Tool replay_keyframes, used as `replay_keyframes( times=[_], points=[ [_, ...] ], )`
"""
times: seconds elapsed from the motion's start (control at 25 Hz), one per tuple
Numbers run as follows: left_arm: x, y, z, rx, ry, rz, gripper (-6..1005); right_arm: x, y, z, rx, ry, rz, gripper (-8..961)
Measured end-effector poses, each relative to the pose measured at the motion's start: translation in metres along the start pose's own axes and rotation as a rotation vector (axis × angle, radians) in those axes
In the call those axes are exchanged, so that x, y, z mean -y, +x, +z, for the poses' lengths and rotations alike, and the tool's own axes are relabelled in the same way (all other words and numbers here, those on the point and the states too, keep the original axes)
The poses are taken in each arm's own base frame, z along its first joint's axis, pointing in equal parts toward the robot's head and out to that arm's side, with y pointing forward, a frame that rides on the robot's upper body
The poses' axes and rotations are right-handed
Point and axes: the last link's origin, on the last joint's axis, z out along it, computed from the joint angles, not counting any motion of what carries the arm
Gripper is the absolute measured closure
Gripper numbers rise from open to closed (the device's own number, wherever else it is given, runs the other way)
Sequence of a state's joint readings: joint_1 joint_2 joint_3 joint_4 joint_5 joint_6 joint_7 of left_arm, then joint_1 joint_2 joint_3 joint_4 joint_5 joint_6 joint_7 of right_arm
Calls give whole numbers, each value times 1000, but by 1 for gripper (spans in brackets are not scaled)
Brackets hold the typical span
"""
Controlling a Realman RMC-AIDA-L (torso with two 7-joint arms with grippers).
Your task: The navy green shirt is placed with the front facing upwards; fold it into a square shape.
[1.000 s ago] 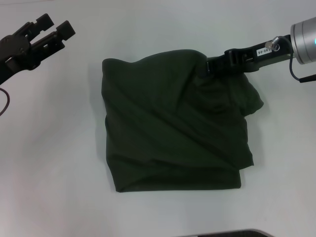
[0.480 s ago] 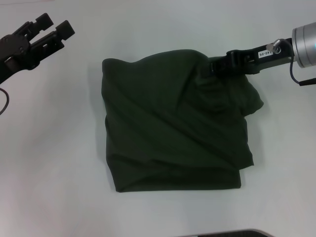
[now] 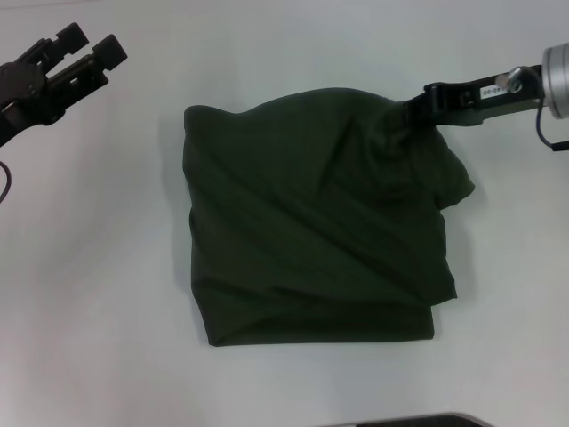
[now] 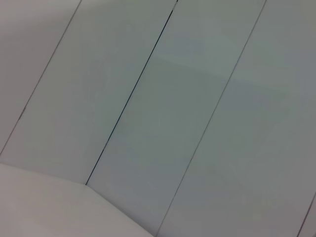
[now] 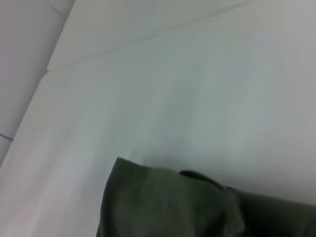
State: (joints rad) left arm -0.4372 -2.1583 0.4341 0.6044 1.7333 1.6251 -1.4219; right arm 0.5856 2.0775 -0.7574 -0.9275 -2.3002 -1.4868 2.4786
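the navy green shirt (image 3: 316, 222) lies on the white table (image 3: 107, 267) already folded down to a rough square, its lettering hidden inside the folds. the near and left edges of the shirt run fairly straight; the far right corner is the untidy part, where a rounded flap bulges out past the shirt's right edge and the cloth is creased.

the right gripper (image 3: 416, 105) sits just at that far right corner of the shirt, its tip against the cloth; whether its fingers are parted or pinching fabric cannot be told from here. the right wrist view shows only a rumpled shirt corner (image 5: 168, 202) on the table. the left gripper (image 3: 84, 49) hangs well off the shirt's far left corner, fingers spread, holding nothing.

by my reading the folding is close to done and the step in hand is tidying that last corner. the next move likely calls for tucking or flattening the bulging flap so the shirt's right edge squares up, without dragging the layers below.
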Motion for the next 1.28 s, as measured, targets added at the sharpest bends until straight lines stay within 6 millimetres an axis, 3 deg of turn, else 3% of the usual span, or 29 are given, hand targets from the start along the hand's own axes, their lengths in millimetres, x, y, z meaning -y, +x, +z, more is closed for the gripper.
replay_keyframes(
  times=[0.08,0.28,0.6,1.04,1.28],
  points=[
    [0,0,0,0,0,0,80,5,0,-5,19,4,9,856],
    [0,1,2,0,-3,0,80,18,3,-19,60,23,32,923],
    [0,1,3,-1,-3,-5,81,38,8,-37,119,63,49,886],
    [0,2,4,-2,-5,-7,81,54,13,-39,149,71,95,836],
    [0,2,4,-2,-6,-7,81,54,24,-66,258,-38,74,608]
  ],
)
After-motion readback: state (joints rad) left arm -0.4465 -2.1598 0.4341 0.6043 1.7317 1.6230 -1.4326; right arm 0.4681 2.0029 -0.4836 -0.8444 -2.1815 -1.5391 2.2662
